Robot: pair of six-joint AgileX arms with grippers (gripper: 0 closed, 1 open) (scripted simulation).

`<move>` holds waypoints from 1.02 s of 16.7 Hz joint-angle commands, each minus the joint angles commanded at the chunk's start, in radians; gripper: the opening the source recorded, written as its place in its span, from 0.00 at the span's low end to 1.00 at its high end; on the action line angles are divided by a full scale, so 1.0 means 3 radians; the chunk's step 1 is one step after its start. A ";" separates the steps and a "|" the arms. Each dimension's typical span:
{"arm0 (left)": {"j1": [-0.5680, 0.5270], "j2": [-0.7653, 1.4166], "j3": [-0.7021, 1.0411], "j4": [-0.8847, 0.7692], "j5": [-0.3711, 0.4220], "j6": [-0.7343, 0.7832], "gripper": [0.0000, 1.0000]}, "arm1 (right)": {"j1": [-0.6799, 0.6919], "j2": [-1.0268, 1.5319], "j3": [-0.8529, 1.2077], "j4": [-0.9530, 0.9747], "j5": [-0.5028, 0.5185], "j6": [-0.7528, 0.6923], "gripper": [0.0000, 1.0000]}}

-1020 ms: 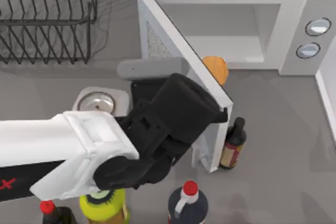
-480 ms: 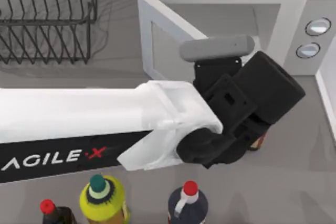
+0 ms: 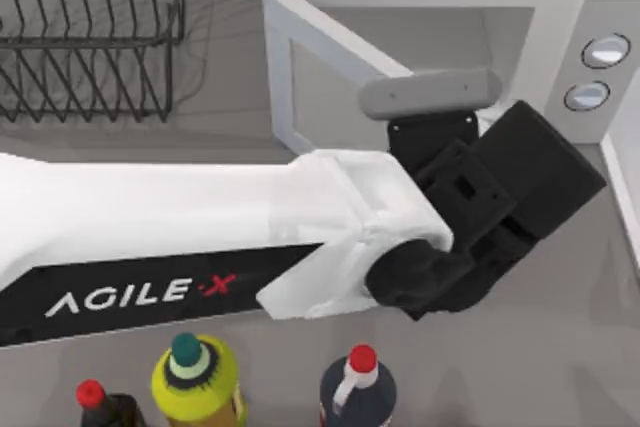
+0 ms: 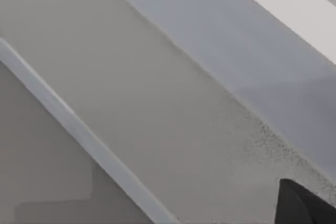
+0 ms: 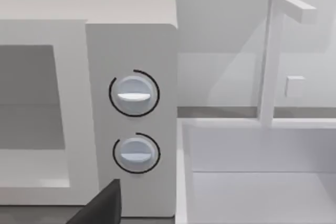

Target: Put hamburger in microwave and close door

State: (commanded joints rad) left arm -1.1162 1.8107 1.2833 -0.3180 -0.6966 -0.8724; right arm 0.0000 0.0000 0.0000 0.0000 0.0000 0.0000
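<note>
at the near edge of the table, nearest the camera in the top view, stand three bottles: a red-capped dark bottle [image 3: 98,405], a yellow-green bottle with a teal cap [image 3: 196,380], and a dark blue bottle with a white neck and red cap [image 3: 358,384], all in a row in front of the microwave [image 3: 560,17].

above them my left arm [image 3: 200,237] stretches from the left across the table toward the microwave, its white link marked agilex and its black wrist [image 3: 490,212] lying in front of the microwave's opening, just short of the knob panel. i cannot tell how my left gripper's fingers stand, since the wrist body covers them from above. in the left wrist view, the camera is pressed close to a flat pale grey and white surface [image 4: 157,103], with a dark corner of my own gripper at the edge.

the door [image 3: 330,77] is partly swung, slanting from its hinge at the microwave's left front corner toward my wrist, so the opening is not yet shut. the hamburger is hidden; i cannot tell where it lies.

beyond, the microwave's grey cavity [image 3: 430,32] shows, and its two round knobs [image 3: 597,72] sit on the side panel. in the right wrist view those knobs [image 5: 134,121] face the camera, with a white sink basin [image 5: 262,182] just beside the microwave.

a black wire dish rack [image 3: 90,27] stands well left of the microwave.
</note>
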 joint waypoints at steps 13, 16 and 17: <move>-0.0295 0.1037 0.1534 -0.0624 -0.0171 -0.0296 0.00 | 0.0000 0.0000 0.0000 0.0000 0.0000 0.0000 1.00; -0.0240 0.1081 0.1584 -0.0607 -0.0124 -0.0244 0.00 | 0.0000 0.0000 0.0000 0.0000 0.0000 0.0000 1.00; -0.0193 0.1157 0.1661 -0.0600 -0.0082 -0.0182 0.00 | 0.0000 0.0000 0.0000 0.0000 0.0000 0.0000 1.00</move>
State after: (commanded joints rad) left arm -1.1740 2.1577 1.7815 -0.4979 -0.7211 -0.9271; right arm 0.0000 0.0000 0.0000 0.0000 0.0000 0.0000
